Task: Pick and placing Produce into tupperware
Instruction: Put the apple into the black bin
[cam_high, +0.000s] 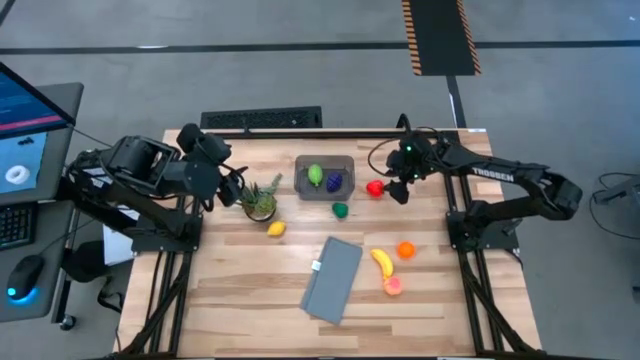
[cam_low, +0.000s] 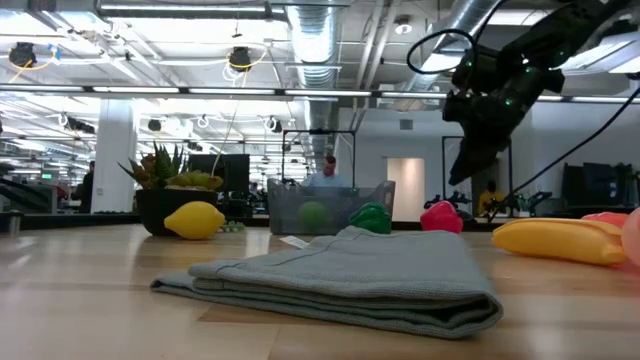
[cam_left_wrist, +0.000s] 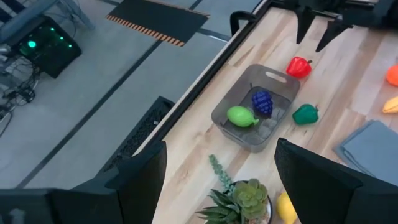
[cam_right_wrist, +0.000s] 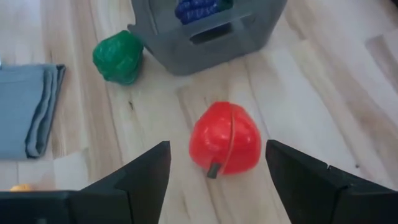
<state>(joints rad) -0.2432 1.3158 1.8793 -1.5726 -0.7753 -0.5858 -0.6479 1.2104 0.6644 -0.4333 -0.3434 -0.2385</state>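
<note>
Two pieces are in the tupperware (cam_high: 324, 177) so far: a light green fruit (cam_high: 315, 175) and a purple grape bunch (cam_high: 334, 181). Tub sits at the far middle of the table (cam_high: 250, 300).

Six pieces of produce left out, by my count:
- red pepper (cam_high: 375, 187), on the wood just right of the tub, not touching it
- dark green pepper (cam_high: 340, 209), just near of the tub's right corner
- yellow lemon (cam_high: 276, 228), left of centre, near the potted plant (cam_high: 260, 200)
- orange (cam_high: 405, 249), banana (cam_high: 381, 262) and a pink piece (cam_high: 393, 286), grouped near-right

Right gripper (cam_right_wrist: 214, 171) hangs over the red pepper. Fingers spread, one either side of it with daylight on both sides, nothing held. Low view shows the gripper above the pepper, not down on it. My read: the step in hand is a pick of the red pepper; grasp not made yet.

Left gripper (cam_left_wrist: 214, 168) waits at far left, above the plant. Fingers apart, empty.

Folded grey cloth (cam_high: 333, 277) lies near centre, not part of the job.

Judgement: roughly a quarter done. Red and green peppers are the short hauls; the near-right trio is the long reach.
</note>
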